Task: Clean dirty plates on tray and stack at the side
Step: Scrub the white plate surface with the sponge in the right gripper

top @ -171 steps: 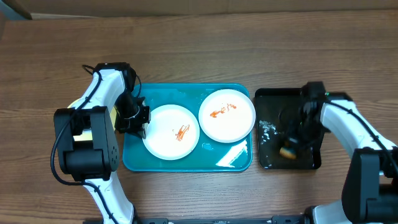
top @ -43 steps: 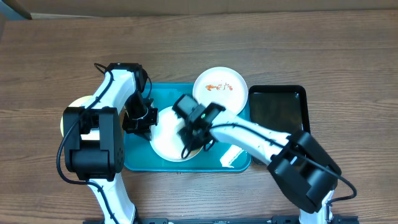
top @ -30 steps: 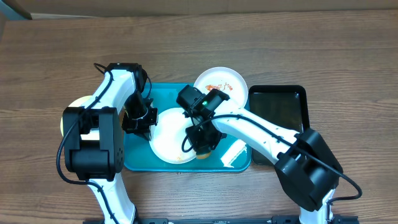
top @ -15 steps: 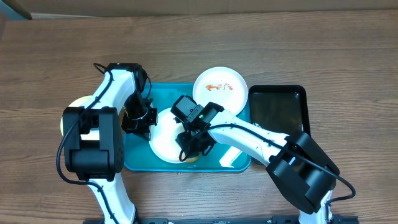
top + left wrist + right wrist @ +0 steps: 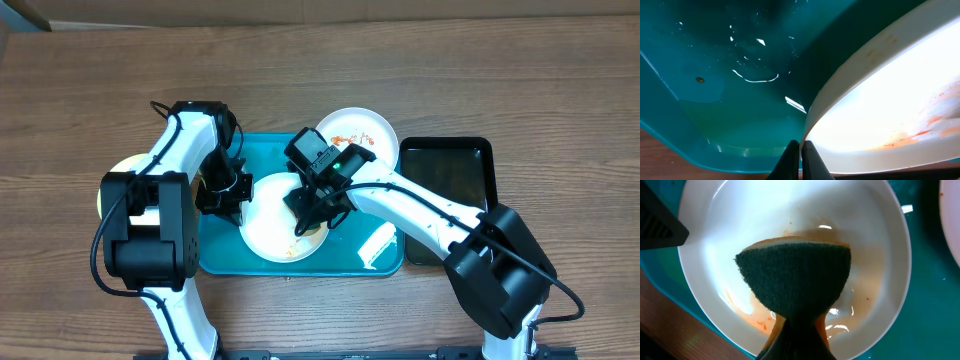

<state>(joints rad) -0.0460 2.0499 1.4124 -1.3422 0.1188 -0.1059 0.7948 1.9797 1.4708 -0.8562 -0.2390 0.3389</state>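
Brown wood-grain table [image 5: 500, 90] fills the view, a tan strip [image 5: 350, 10] along its far edge.

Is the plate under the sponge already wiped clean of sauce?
No, in the right wrist view the white plate beneath the sponge shows orange smears near its lower rim.

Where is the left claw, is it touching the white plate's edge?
Touching. In the left wrist view, the plate's rim runs down between the left gripper's closed fingertips, with no gap showing.
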